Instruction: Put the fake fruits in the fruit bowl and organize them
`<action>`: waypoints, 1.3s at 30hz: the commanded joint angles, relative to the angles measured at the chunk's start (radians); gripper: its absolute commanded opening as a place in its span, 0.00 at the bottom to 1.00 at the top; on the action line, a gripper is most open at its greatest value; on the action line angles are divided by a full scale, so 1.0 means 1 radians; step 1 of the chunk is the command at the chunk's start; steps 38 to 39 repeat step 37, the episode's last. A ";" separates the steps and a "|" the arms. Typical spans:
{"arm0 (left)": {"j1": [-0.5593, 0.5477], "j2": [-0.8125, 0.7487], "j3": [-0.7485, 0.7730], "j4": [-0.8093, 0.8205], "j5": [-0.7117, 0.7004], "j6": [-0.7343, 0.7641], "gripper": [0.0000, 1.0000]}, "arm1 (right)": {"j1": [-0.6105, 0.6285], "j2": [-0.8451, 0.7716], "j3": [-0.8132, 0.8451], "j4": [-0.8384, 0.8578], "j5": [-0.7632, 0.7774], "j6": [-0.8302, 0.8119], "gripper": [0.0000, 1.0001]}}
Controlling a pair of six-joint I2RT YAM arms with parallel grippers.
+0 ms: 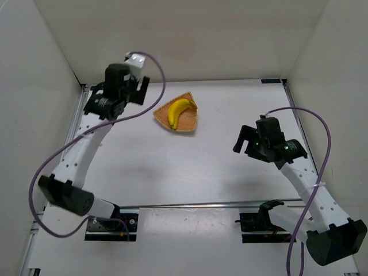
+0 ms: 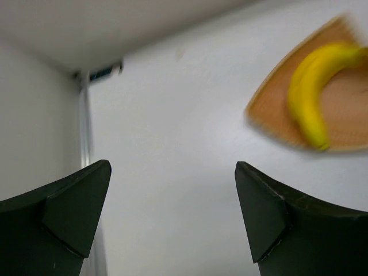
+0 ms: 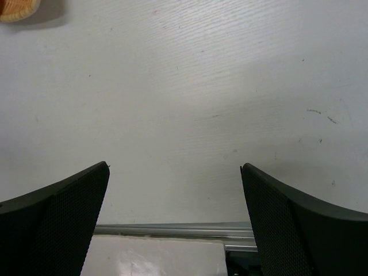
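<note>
The left arm (image 1: pixel 80 155) and right arm (image 1: pixel 313 187) are white tubes dotted with small holes (plainest on the right), each with black joints and a purple cable (image 1: pixel 163 77). The left gripper (image 2: pixel 172 164) has smooth dark wedges, the right gripper (image 3: pixel 175 165) fine-meshed ones.

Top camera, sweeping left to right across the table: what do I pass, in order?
left gripper → fruit bowl, with the banana lying in it → right gripper
</note>
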 commanded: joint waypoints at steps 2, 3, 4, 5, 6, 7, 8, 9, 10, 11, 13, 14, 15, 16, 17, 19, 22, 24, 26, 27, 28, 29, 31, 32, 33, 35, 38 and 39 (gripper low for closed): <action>0.127 -0.118 -0.358 -0.172 -0.073 -0.033 1.00 | -0.003 -0.070 -0.040 -0.017 -0.030 0.041 1.00; 0.173 -0.154 -0.483 -0.181 -0.073 -0.033 1.00 | -0.003 -0.070 -0.040 -0.028 -0.030 0.052 1.00; 0.195 -0.189 -0.542 -0.181 -0.073 -0.033 1.00 | -0.003 -0.085 -0.054 -0.028 -0.030 0.052 1.00; 0.216 -0.259 -0.600 -0.181 -0.073 -0.033 1.00 | -0.003 -0.100 -0.054 -0.037 -0.030 0.052 1.00; 0.256 -0.293 -0.706 -0.181 -0.060 -0.033 1.00 | -0.003 -0.100 -0.077 -0.048 -0.030 0.063 1.00; 0.273 -0.321 -0.752 -0.181 -0.060 -0.033 1.00 | -0.003 -0.125 -0.089 -0.048 -0.030 0.075 1.00; 0.289 -0.371 -0.791 -0.181 -0.046 -0.033 1.00 | -0.003 -0.134 -0.100 -0.057 -0.030 0.075 1.00; 0.312 -0.396 -0.849 -0.181 -0.026 -0.056 1.00 | -0.003 -0.143 -0.112 -0.066 -0.030 0.089 1.00; 0.322 -0.422 -0.871 -0.181 -0.017 -0.067 1.00 | -0.003 -0.162 -0.136 -0.066 -0.019 0.101 1.00; 0.323 -0.476 -0.889 -0.181 -0.017 -0.078 1.00 | -0.003 -0.171 -0.149 -0.066 -0.019 0.101 1.00; 0.336 -0.520 -0.927 -0.181 -0.049 -0.100 1.00 | -0.003 -0.194 -0.169 -0.066 -0.019 0.120 1.00; 0.345 -0.537 -0.940 -0.181 -0.079 -0.111 1.00 | -0.003 -0.194 -0.178 -0.066 -0.019 0.120 1.00; 0.346 -0.565 -0.951 -0.181 -0.099 -0.111 1.00 | -0.003 -0.205 -0.193 -0.066 -0.019 0.120 1.00; 0.356 -0.576 -0.973 -0.172 -0.109 -0.102 1.00 | -0.003 -0.205 -0.193 -0.066 -0.019 0.129 1.00; 0.356 -0.576 -0.974 -0.172 -0.119 -0.102 1.00 | -0.003 -0.205 -0.204 -0.066 -0.019 0.129 1.00; 0.356 -0.588 -0.998 -0.172 -0.130 -0.102 1.00 | -0.003 -0.205 -0.215 -0.075 -0.019 0.129 1.00; 0.365 -0.599 -1.007 -0.172 -0.130 -0.122 1.00 | -0.003 -0.205 -0.215 -0.085 -0.019 0.129 1.00; 0.365 -0.599 -1.007 -0.172 -0.139 -0.131 1.00 | -0.003 -0.205 -0.224 -0.085 -0.019 0.129 1.00; 0.365 -0.599 -1.007 -0.172 -0.139 -0.131 1.00 | -0.003 -0.215 -0.224 -0.085 -0.019 0.129 1.00; 0.365 -0.599 -1.007 -0.172 -0.139 -0.131 1.00 | -0.003 -0.226 -0.233 -0.085 -0.019 0.129 1.00; 0.365 -0.599 -1.007 -0.172 -0.139 -0.131 1.00 | -0.003 -0.226 -0.233 -0.085 -0.019 0.129 1.00; 0.365 -0.599 -1.007 -0.172 -0.139 -0.131 1.00 | -0.003 -0.226 -0.233 -0.085 -0.019 0.129 1.00; 0.365 -0.599 -1.007 -0.172 -0.139 -0.131 1.00 | -0.003 -0.235 -0.242 -0.085 -0.019 0.138 1.00; 0.365 -0.599 -1.007 -0.172 -0.139 -0.131 1.00 | -0.003 -0.235 -0.242 -0.085 -0.019 0.138 1.00; 0.375 -0.599 -1.007 -0.172 -0.139 -0.131 1.00 | -0.003 -0.235 -0.242 -0.085 -0.019 0.138 1.00; 0.375 -0.610 -1.007 -0.172 -0.097 -0.118 1.00 | -0.003 -0.235 -0.252 -0.085 -0.019 0.147 1.00; 0.375 -0.619 -0.997 -0.172 -0.096 -0.118 1.00 | -0.003 -0.235 -0.252 -0.085 -0.019 0.147 1.00; 0.375 -0.619 -0.997 -0.172 -0.096 -0.118 1.00 | -0.003 -0.235 -0.252 -0.085 -0.019 0.147 1.00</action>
